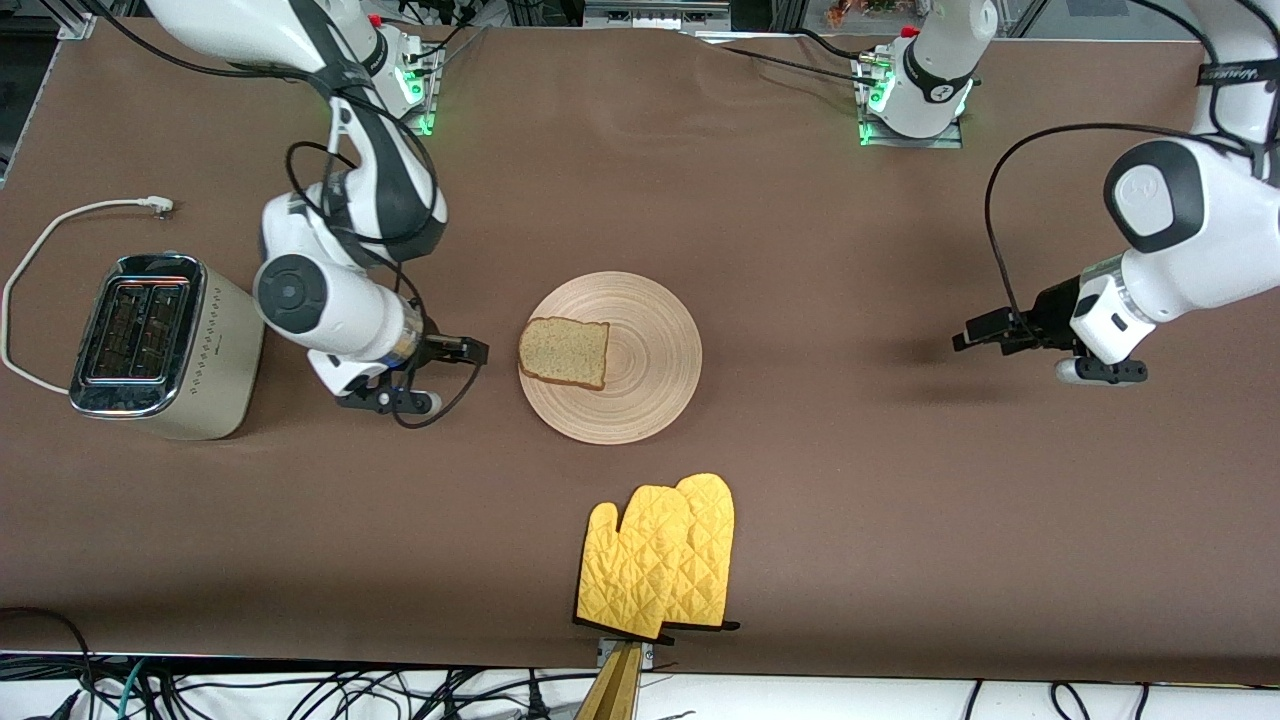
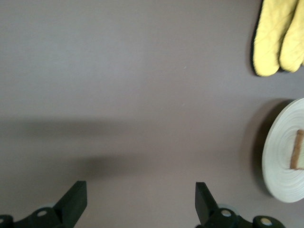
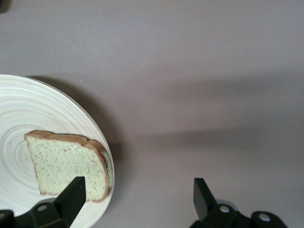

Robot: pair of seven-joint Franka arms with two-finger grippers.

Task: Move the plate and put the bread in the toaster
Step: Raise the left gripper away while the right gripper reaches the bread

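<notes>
The right claw (image 1: 478, 350), jaws wide and empty, hangs between the toaster (image 1: 160, 345) and the plate (image 1: 640, 400), just beside the bread (image 1: 565, 352) at the plate's rim. The left claw (image 1: 962, 338), wide open too, waits over bare desk (image 1: 850, 500), well apart from the plate.

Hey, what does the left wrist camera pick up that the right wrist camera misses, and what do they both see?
Only the left wrist view shows the yellow oven mitts and the open left tool over bare tablecloth. Only the right wrist view shows the open right tool by the plate's edge, with the bread's whole top face. Both show the wooden plate, the bread on it, and the brown tablecloth.
</notes>
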